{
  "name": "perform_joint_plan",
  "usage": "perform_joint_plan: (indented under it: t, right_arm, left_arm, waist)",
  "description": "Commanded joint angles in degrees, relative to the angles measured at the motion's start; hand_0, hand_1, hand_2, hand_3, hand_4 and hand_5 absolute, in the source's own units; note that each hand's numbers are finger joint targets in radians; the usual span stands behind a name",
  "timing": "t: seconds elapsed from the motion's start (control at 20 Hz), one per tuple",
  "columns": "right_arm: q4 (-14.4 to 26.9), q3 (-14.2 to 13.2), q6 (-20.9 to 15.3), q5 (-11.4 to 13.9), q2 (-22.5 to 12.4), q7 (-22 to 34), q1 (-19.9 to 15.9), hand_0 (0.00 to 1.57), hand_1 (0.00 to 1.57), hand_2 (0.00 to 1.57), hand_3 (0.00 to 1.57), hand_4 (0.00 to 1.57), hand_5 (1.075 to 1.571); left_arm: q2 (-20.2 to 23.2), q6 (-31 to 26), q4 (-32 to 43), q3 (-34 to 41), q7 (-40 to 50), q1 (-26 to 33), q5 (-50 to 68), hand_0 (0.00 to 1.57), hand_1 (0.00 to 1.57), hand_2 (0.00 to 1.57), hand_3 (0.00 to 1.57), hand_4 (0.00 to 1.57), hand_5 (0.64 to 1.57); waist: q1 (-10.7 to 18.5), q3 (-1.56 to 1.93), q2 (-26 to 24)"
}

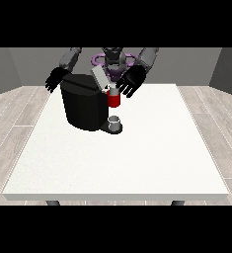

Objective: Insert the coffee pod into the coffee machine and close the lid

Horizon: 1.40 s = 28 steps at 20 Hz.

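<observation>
A white bench (137,163) fills most of the front view, with the robot standing behind its far edge. On the bench, toward the far edge and left of the middle, sits a black coffee machine (84,106). Its grey lid (99,78) is raised and tilted up toward the robot. At the machine's front right there is a red brew head (114,100), and below it a small grey cup (115,122) stands on the machine's dark base plate (109,129).

The robot hand at the view's right (131,82) hangs just above and right of the red brew head, beside the raised lid; its fingers are spread and fairly straight, released, curled round nothing. The robot hand at the view's left (56,79) is over the far left corner of the machine, close to its upper rear edge, fingers likewise splayed and holding nothing.

A small pale thing that may be the coffee pod (113,89) shows on top of the red brew head, just below the right-hand fingers; whether it is the pod or part of the machine cannot be told
</observation>
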Motion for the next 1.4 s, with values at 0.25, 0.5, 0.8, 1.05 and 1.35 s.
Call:
perform_joint_plan:
  t: [0.25, 0.5, 0.8, 1.05, 1.35]
  right_arm:
    - [-1.3, 0.9, 0.5, 0.2, 0.2, -0.3, 0.4, 0.00, 0.00, 0.00, 0.00, 0.46, 1.571]
    - [-1.2, 1.0, -1.3, 0.7, 0.7, 0.6, -0.5, 0.00, 0.00, 0.00, 0.00, 0.44, 1.571]
    - [0.0, 1.0, 0.1, 0.4, 0.3, -0.9, 2.7, 0.00, 0.00, 0.00, 0.00, 0.34, 1.571]
    - [-0.1, 0.8, -0.6, 0.9, -0.5, 1.7, 2.7, 0.00, 0.00, 0.00, 0.00, 0.42, 1.571]
    - [1.3, -1.1, -1.7, -0.6, 0.5, -1.0, 4.0, 0.00, 0.00, 0.00, 0.00, 0.38, 1.571]
  left_arm:
    - [2.0, -0.2, 1.1, 0.6, -0.9, -0.4, -1.0, 1.07, 1.07, 1.12, 0.93, 0.37, 1.571]
    - [3.3, -3.0, 0.7, -2.4, -5.2, 0.6, -3.5, 0.00, 0.00, 0.00, 0.00, 0.00, 1.571]
    - [2.1, -3.8, 0.8, -2.5, -3.0, 0.9, -4.3, 0.00, 0.00, 0.00, 0.00, 0.00, 1.571]
    - [0.1, -3.3, 0.3, -2.6, -1.6, 2.4, -4.7, 0.00, 0.00, 0.00, 0.00, 0.00, 1.571]
    - [0.1, -3.5, -1.6, -3.2, -4.0, 5.4, -5.2, 0.00, 0.00, 0.00, 0.00, 0.00, 1.571]
  waist:
    - [-1.1, -0.04, 0.5]
    - [0.1, -0.04, 0.8]
    - [-0.6, -0.03, -1.1]
    - [0.7, -0.05, -5.0]
    - [3.8, -0.05, -6.6]
